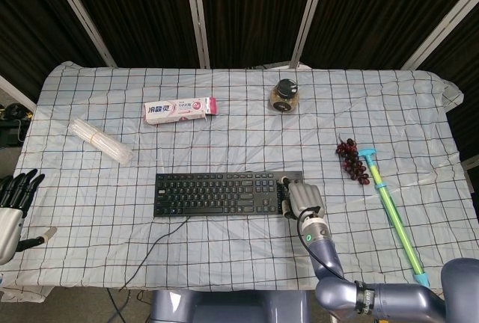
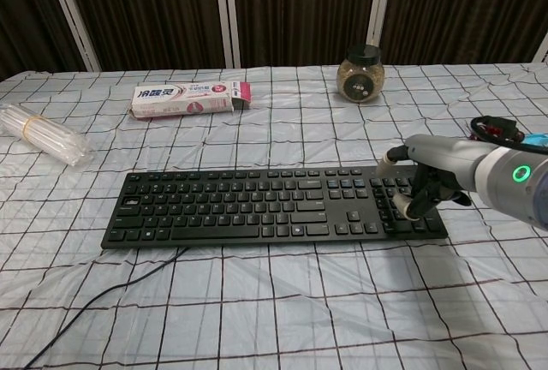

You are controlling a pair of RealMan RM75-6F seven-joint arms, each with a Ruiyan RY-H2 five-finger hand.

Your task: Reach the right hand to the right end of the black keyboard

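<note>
The black keyboard lies lengthwise on the checked cloth near the table's front, its cable trailing off its front edge, left of centre. My right hand sits over the keyboard's right end, above the number pad, fingers curled downward with the tips touching or just above the keys; it holds nothing. My left hand hangs off the table's left front corner, fingers spread, holding nothing; the chest view does not show it.
A toothpaste box, a jar and a bundle of clear straws lie behind the keyboard. Dark grapes and a green-blue stick lie to the right.
</note>
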